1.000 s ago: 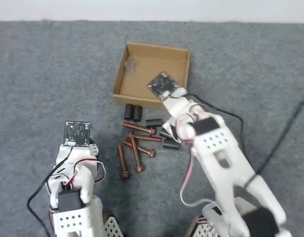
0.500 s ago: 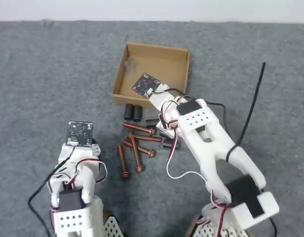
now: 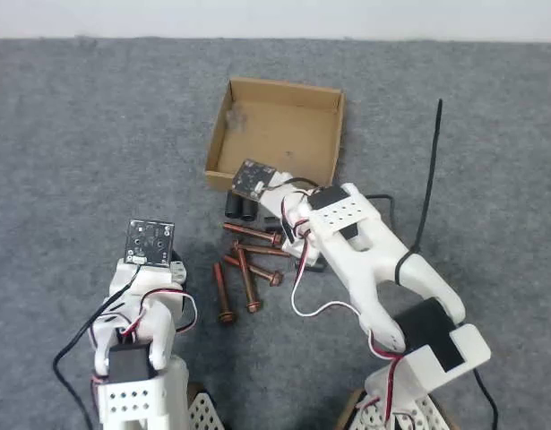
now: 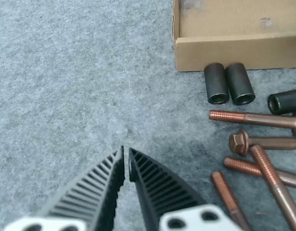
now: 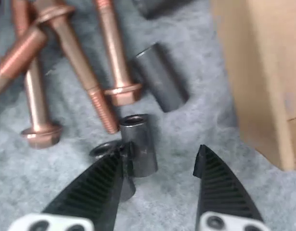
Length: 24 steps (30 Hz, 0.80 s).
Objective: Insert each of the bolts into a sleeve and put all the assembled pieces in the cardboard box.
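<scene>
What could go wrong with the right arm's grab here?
1. The sleeve sits off-centre in the open right gripper, close by one finger; closing may roll it away.
2. A second sleeve lies at that finger and could get caught.
3. A bolt tip lies close to the sleeve and may be dragged along.

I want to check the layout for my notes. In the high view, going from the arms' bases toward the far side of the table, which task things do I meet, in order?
Pile of copper bolts → two black sleeves lying side by side → cardboard box.
</scene>
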Tool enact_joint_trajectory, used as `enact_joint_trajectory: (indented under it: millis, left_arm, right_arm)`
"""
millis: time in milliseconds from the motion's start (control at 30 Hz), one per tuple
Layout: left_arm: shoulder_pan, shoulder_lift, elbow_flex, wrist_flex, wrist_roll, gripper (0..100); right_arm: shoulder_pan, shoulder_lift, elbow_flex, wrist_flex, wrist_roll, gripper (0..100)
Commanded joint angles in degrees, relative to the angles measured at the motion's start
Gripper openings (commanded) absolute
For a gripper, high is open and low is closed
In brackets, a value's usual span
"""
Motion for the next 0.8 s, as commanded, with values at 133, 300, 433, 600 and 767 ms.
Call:
enact_joint_trajectory:
  millis: [133, 300, 433, 600, 767]
  left_arm:
    - [0.4, -0.7, -0.7, 0.0, -0.7, 1]
    - [0.4, -0.7, -0.7, 0.1, -0.7, 1]
    - [0.4, -0.7, -0.7, 0.2, -0.7, 1]
    - [0.4, -0.7, -0.7, 0.2, -0.7, 1]
    - [0.4, -0.7, -0.7, 0.2, -0.7, 1]
  right_arm:
    - [-0.1, -0.3, -2.4, 2.1, 2.5, 19.9]
    - [0.0, 0.7, -2.5, 1.7, 2.5, 19.9]
    - [0.0, 4.4, -2.7, -0.6, 3.6, 19.9]
    - [0.0, 5.2, -3.3, 0.0, 5.7, 19.9]
    - [0.0, 5.5, -3.3, 0.0, 6.1, 19.8]
